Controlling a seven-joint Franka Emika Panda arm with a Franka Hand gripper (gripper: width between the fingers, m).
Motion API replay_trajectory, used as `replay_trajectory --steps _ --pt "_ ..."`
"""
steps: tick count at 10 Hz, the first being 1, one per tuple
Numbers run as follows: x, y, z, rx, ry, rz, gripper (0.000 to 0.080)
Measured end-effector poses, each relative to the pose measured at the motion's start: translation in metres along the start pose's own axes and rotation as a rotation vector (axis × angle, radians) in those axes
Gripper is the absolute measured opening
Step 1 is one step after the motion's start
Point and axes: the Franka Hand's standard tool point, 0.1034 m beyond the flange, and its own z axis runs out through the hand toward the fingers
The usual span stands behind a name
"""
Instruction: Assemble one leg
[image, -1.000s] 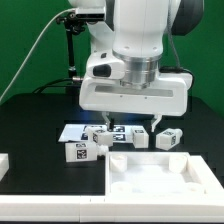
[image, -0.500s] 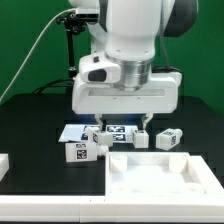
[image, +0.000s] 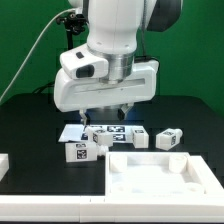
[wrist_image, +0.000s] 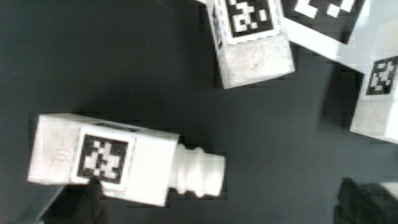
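Note:
Several white legs with black-and-white tags lie on the black table in the exterior view: one (image: 78, 152) at the exterior view's left, one (image: 103, 140) beside it, one (image: 135, 137) in the middle and one (image: 170, 139) at the right. My gripper (image: 105, 116) hangs open and empty above the left ones, apart from them. In the wrist view a leg (wrist_image: 116, 158) with a threaded stub lies close to one dark fingertip (wrist_image: 63, 205). A second leg (wrist_image: 249, 45) and a third leg (wrist_image: 377, 95) lie farther off.
The marker board (image: 75, 131) lies flat behind the legs and also shows in the wrist view (wrist_image: 338, 15). A wide white tray-shaped piece (image: 160, 178) lies at the front right. Another white part (image: 3, 165) sits at the left edge. A black stand (image: 68, 45) is at the back.
The arm has swung toward the exterior view's left and lifted a little. The gripper stays open and empty. The legs have not moved.

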Motion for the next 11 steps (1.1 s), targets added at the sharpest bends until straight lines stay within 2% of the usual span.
replay_trajectory --steps 1,2,3,4,5,8,9,11 --pt "-0.004 -0.004 0.01 0.008 -0.036 0.007 0.0649" --pt "-0.013 -0.015 0.021 -0.018 -0.126 0.031 0.0649" --pt "-0.018 -0.022 0.032 -0.033 -0.19 0.032 0.0649" --pt "-0.023 -0.02 0.043 -0.025 -0.236 0.034 0.0649" --pt "-0.024 -0.012 0.038 -0.001 -0.307 0.03 0.0649" --pt "-0.025 -0.013 0.04 0.016 -0.509 0.035 0.0649" --pt "-0.027 -0.016 0.042 0.001 -0.575 0.09 0.0649" --pt "-0.023 -0.015 0.045 0.0 -0.597 0.088 0.0649"
